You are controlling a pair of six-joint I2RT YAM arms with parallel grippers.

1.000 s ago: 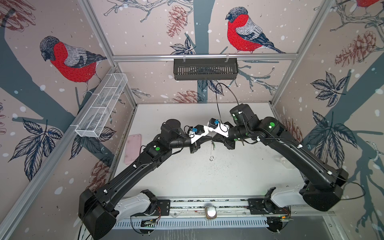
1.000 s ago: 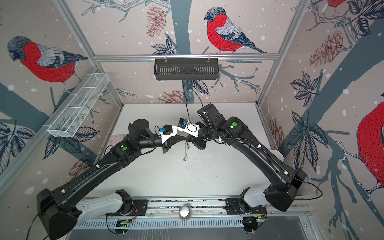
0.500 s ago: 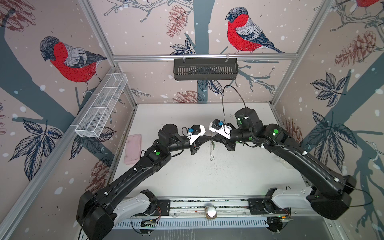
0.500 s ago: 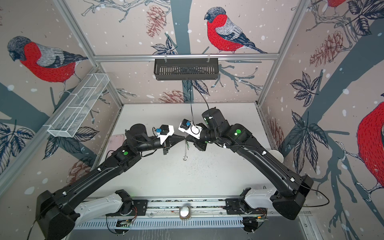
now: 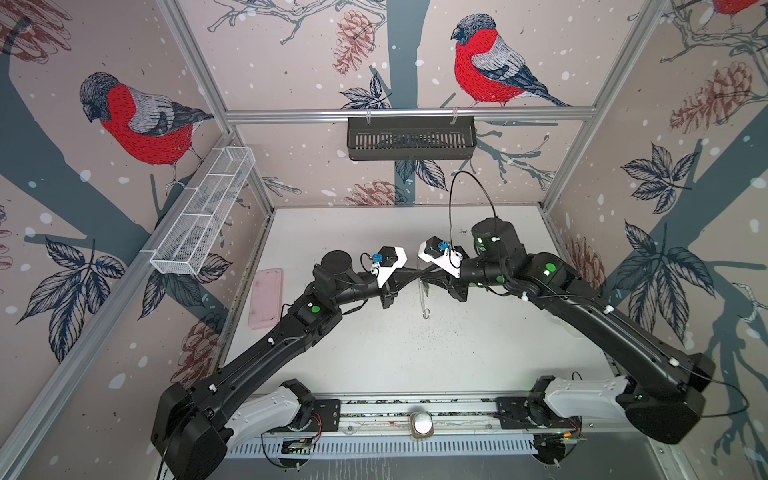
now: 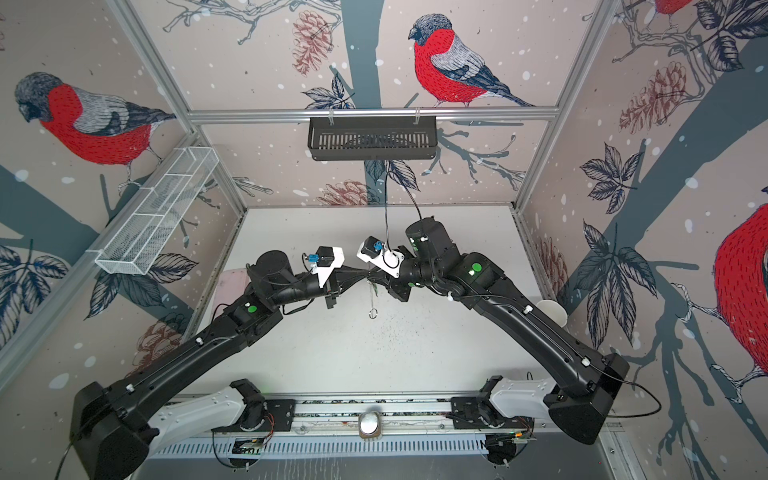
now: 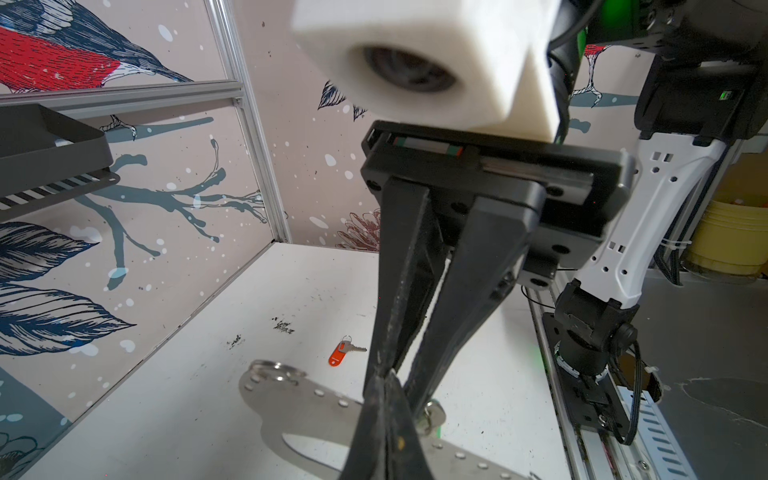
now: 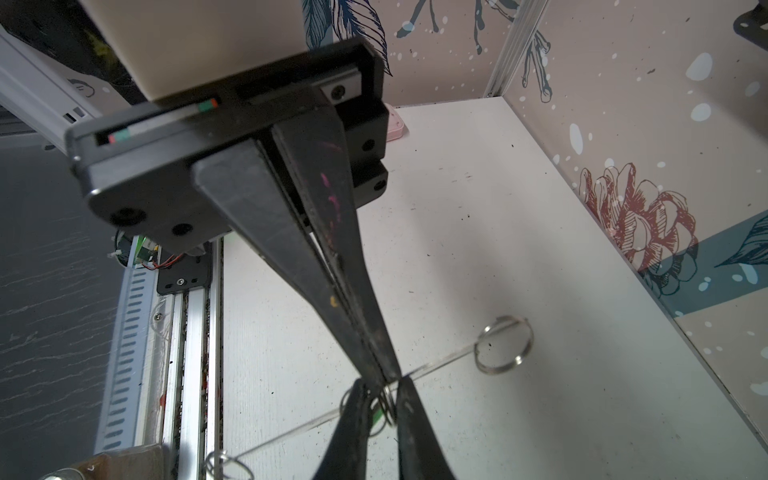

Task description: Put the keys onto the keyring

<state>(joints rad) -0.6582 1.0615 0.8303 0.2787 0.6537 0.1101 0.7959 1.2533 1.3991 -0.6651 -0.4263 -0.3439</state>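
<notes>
Right jaws have parted — left jaws clamp keyring (image 7: 299, 401).

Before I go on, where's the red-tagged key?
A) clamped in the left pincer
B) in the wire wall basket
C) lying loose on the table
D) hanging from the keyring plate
C: the left wrist view shows the red-tagged key lying flat on the white table, apart from the keyring plate, with nothing gripping it.
</notes>
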